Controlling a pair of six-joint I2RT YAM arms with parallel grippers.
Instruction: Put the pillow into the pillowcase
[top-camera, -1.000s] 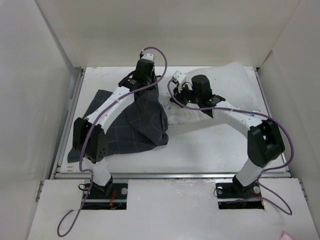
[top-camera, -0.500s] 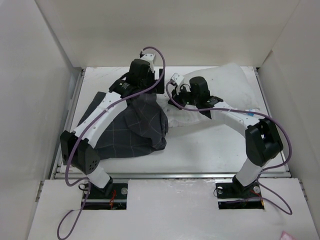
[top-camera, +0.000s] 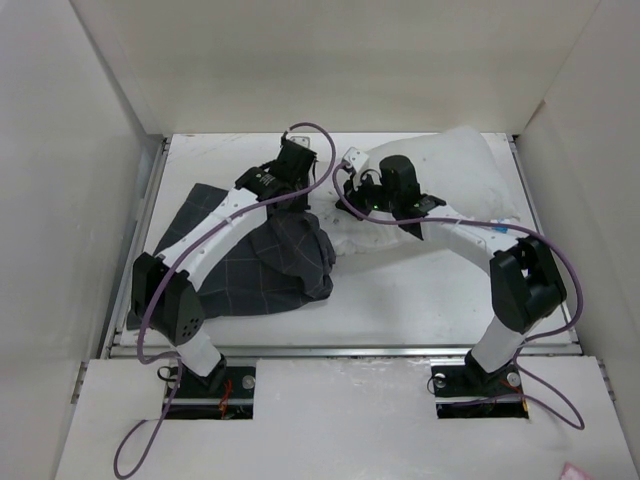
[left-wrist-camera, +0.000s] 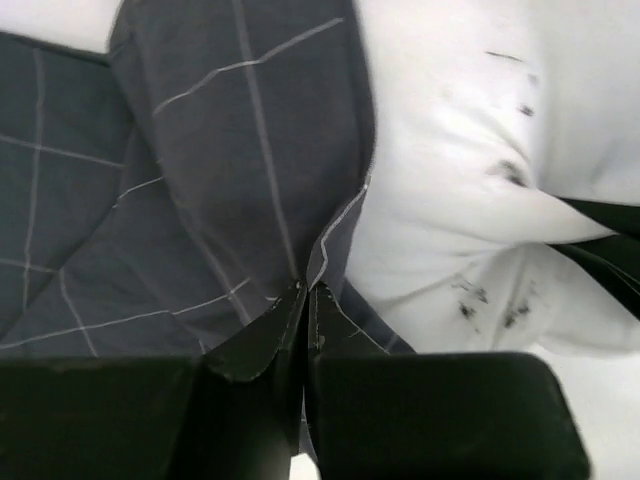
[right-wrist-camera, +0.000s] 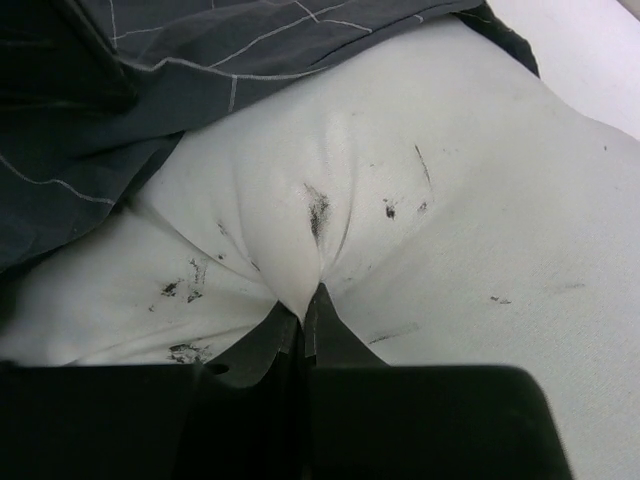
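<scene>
Pillowcase (top-camera: 235, 270) lies crumpled on the near-left part of the table (top-camera: 420, 295), with its bunched right edge rising toward the middle. Left gripper (left-wrist-camera: 306, 292) has its jaws pressed together on the hem of that edge, just beside white fabric. Right gripper (right-wrist-camera: 308, 305) is likewise pinched tight on a raised fold of the pillow (top-camera: 465, 170), which puckers at the fingertips. Dark checked cloth overlaps the pillow's left end. The remainder of the pillow extends to the far right of the table, outside the pillowcase, showing dark specks.
</scene>
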